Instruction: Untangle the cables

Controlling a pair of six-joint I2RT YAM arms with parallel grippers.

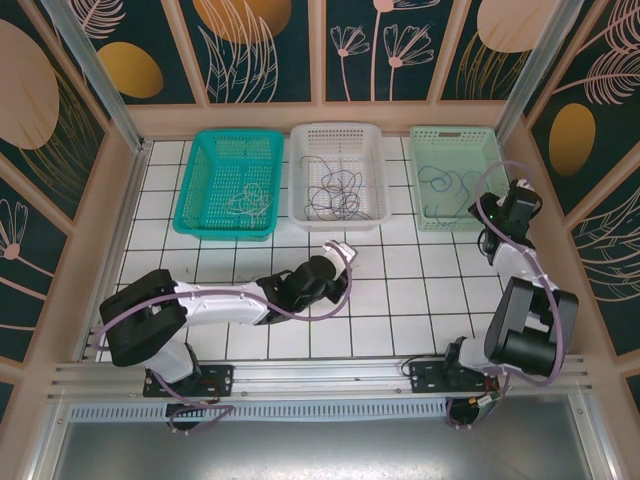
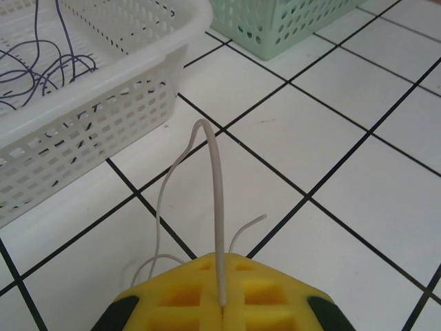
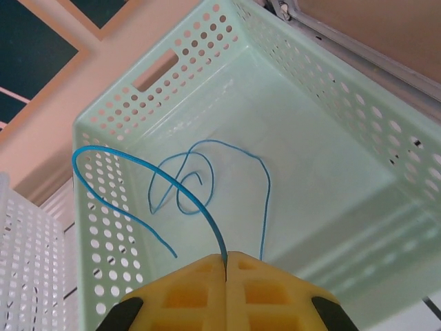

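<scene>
Gripping a pale cable (image 2: pixel 217 207), the left end effector (image 2: pixel 224 310) is clamped on it over the table (image 2: pixel 358 138), just before the white basket (image 2: pixel 103 117) of dark cables (image 1: pixel 335 190); the wire points straight ahead. The right end effector (image 3: pixel 226 265), closed too, pinches a blue cable (image 3: pixel 215 234) above the green basket (image 3: pixel 331 124). The top view adds a teal basket (image 1: pixel 225 228), further left, probably the pale cable's place.

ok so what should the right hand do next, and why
Probably open the right hand and let its blue cable drop. It is shut on that cable above the pale green basket, where a loose blue cable already lies on the floor.
</scene>
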